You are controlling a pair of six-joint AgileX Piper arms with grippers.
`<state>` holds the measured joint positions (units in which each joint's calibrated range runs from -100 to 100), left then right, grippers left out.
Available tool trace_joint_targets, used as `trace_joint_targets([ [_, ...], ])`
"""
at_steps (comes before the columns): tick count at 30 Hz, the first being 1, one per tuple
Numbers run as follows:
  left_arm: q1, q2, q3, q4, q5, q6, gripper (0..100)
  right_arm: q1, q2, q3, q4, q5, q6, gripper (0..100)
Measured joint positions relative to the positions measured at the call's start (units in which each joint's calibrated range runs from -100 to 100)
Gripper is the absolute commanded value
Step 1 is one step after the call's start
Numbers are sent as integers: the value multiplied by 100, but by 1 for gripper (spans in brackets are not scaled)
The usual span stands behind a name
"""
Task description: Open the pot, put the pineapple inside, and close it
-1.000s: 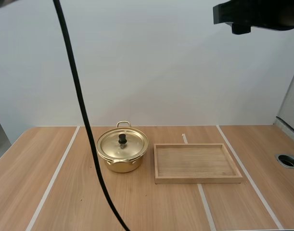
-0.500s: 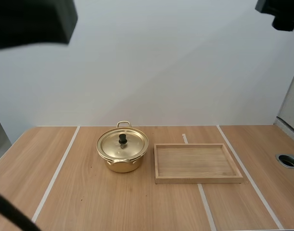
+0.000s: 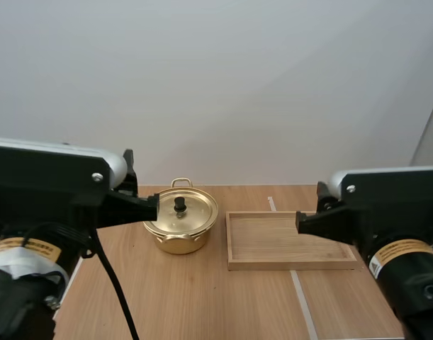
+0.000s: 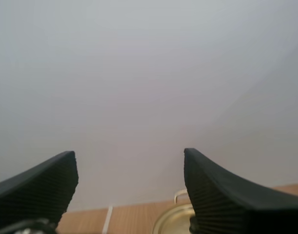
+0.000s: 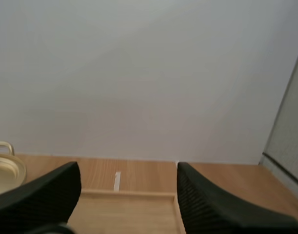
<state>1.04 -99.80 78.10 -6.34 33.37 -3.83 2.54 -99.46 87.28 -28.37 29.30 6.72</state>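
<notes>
1. Evidently, every step was done: the round golden metal pot [image 3: 177, 243] sat closed on the pale wooden table [image 3: 166, 304], its black-knobbed lid [image 3: 180, 204] on.
2. Just beside it, on our right, lay a shallow rectangular wooden tray [image 3: 293, 265].
3. Our left gripper [image 4: 129, 161] faced the pot, fingers apart; our right gripper [image 5: 128, 168] faced the tray, fingers likewise apart.
4. Lifting the lid, loading the pineapple and closing were all done.

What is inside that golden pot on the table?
Its inside cannot be seen. The gold lid lies flat on the pot, covering the opening, with a black knob standing at the lid's middle. Whatever is in it is hidden.
</notes>
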Motion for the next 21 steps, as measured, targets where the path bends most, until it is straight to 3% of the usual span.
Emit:
trace_joint_targets([
  [11,0,0,1378,62,-17,-382,100,-97,-16,1167,475,-560,95,94],
  [21,49,9,2167,86,-17,-715,100,-97,-16,1272,915,80,95,94],
])
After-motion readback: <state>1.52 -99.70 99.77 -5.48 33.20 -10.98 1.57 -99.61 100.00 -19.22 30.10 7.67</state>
